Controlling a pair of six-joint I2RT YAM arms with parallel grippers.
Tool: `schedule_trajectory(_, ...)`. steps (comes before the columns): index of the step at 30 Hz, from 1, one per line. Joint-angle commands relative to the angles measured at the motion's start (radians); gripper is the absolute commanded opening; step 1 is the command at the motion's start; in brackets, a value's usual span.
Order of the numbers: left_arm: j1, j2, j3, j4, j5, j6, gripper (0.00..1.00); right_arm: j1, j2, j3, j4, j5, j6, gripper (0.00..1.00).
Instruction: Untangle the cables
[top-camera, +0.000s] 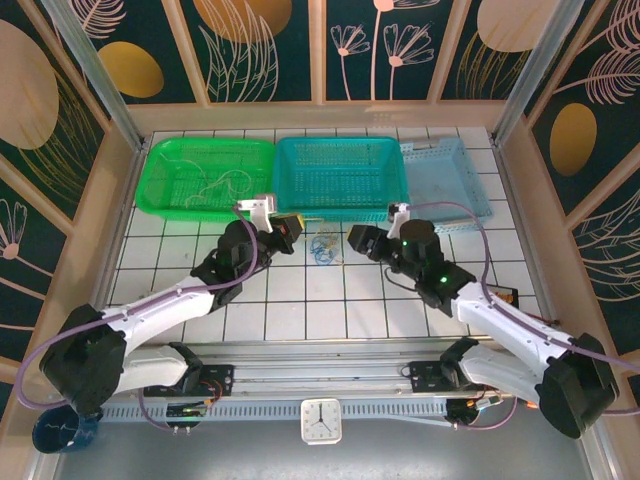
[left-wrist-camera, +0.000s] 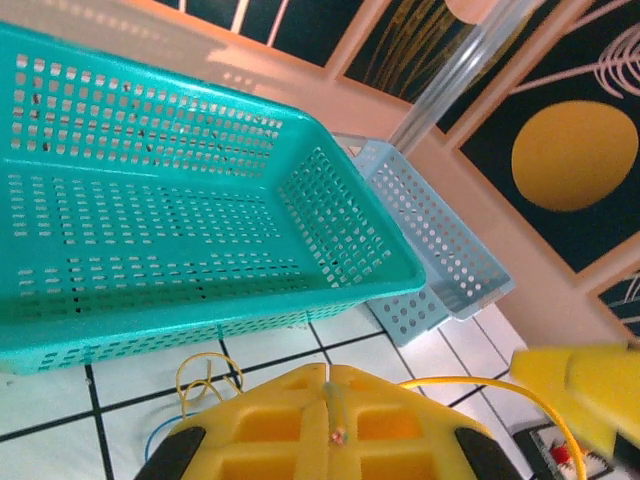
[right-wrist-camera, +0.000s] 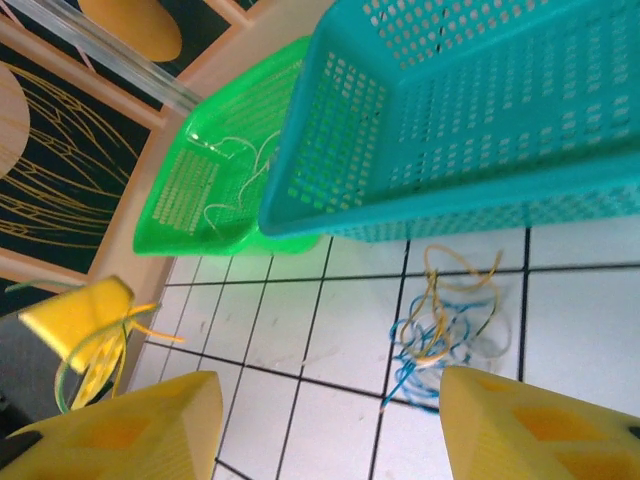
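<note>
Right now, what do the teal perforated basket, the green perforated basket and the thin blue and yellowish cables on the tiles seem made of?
Teal perforated basket: moulded plastic, slightly glossy; even grid holes, sheen on rim. Green perforated basket: likely the same plastic; light glows through it. Thin blue and yellowish cables: probably plastic-coated wire; they hold springy loops.

Left arm (top-camera: 170, 298) and right arm (top-camera: 510, 325) are both showing white shells with bulky black joint housings. Thick purple hoses (top-camera: 486, 250) are running along each. Green LEDs (top-camera: 405, 243) are glowing on right arm's black wrist. White brackets (top-camera: 262, 205) are topping both wrists. Fingers (right-wrist-camera: 130, 430) of right gripper (right-wrist-camera: 330, 425) are showing bright yellow, blocky, with recessed pockets.
</note>
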Motion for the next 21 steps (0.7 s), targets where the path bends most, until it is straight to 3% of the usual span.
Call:
schedule_trajectory(1,-0.006,-0.029,0.016,-0.015,0.057,0.152,0.0,-0.043,-0.006,0.081,-0.064,-0.119,-0.133,0.63)
schedule_trajectory(5,-0.006,-0.053,-0.001,0.0,0.112,0.23,0.0,-0.12,0.051,0.177,-0.119,-0.229,-0.193,0.65)
schedule_trajectory(8,-0.006,-0.062,-0.005,0.01,0.126,0.227,0.0,-0.121,0.099,0.211,-0.117,-0.255,-0.201,0.65)
schedule_trajectory(16,-0.006,-0.038,-0.01,0.063,0.202,0.199,0.0,-0.104,0.185,0.132,0.115,-0.393,-0.037,0.65)
schedule_trajectory(21,-0.005,-0.027,-0.007,0.057,0.228,0.216,0.0,-0.083,0.226,0.148,0.122,-0.435,-0.041,0.65)
